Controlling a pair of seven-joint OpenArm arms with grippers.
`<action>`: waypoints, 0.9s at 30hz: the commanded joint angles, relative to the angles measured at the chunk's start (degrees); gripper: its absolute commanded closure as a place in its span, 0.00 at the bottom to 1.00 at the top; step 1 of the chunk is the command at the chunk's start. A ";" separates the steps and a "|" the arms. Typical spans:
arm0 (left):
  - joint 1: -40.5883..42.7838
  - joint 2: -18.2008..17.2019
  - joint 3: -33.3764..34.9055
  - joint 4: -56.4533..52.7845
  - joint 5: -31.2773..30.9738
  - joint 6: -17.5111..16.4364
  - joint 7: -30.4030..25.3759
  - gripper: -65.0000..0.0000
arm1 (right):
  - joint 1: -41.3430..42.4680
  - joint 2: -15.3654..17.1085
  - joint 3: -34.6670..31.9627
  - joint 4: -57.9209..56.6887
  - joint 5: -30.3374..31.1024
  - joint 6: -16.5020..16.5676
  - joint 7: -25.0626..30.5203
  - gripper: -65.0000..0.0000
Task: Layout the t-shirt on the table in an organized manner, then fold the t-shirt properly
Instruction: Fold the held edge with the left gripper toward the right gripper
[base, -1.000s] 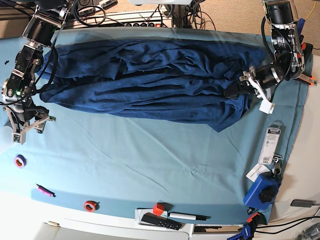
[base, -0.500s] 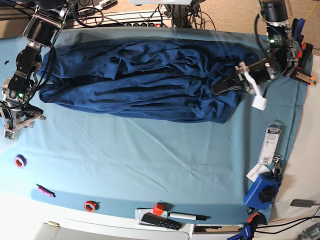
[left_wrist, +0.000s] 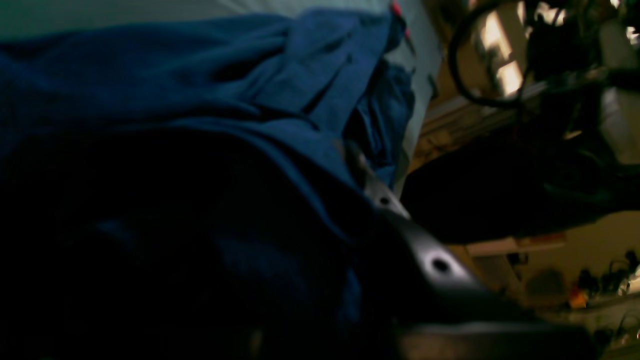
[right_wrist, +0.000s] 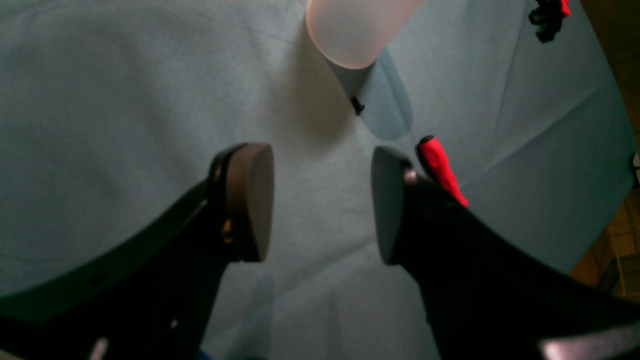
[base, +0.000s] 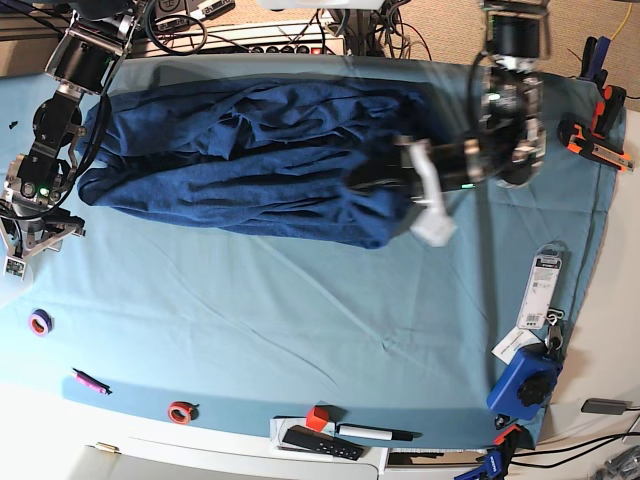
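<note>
Base view shows the t-shirt (base: 250, 160) lying bunched and wrinkled across the far half of the table (base: 300, 300), a long dark-blue heap running from my right arm's side toward the middle, its near edge resting on the teal cloth. My left gripper (base: 385, 180) is buried in the shirt's end nearest it, and the fabric there is gathered into folds that converge on it; my jaws are pinched shut on the t-shirt. From my left wrist camera the blue knit fills most of the picture, draped over and around one dark finger (left_wrist: 400, 225), though the view is too dim to make out the fingertips themselves. My right gripper (right_wrist: 322, 205) hangs over bare teal cloth at the table's side, well apart from the shirt, jaws partly open with nothing between the pads (right_wrist: 252, 200). Beside the right-hand pad, just past it, lies a small red-handled tool (right_wrist: 440, 167) on the cloth, and a pale blurred cylinder (right_wrist: 357, 27) stands at the top of that view. In the base view a purple tape ring (base: 40, 322), a pink marker (base: 90, 381) and a red tape ring (base: 180, 411) sit along the near edge of the table, and a blue clamp (base: 522, 380) rests at the corner by my left arm's side.
</note>
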 joint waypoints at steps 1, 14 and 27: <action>-1.27 0.42 1.16 1.05 -0.55 -0.49 -1.81 1.00 | 1.09 1.20 0.26 0.85 -0.33 -0.31 1.20 0.52; -3.15 5.60 18.36 1.05 13.46 -0.49 -11.28 1.00 | 1.09 1.20 0.26 0.85 -0.31 -0.33 0.79 0.52; -5.03 8.66 23.93 1.05 27.43 4.13 -17.38 1.00 | 1.09 1.18 0.26 0.85 -0.26 -0.33 0.55 0.52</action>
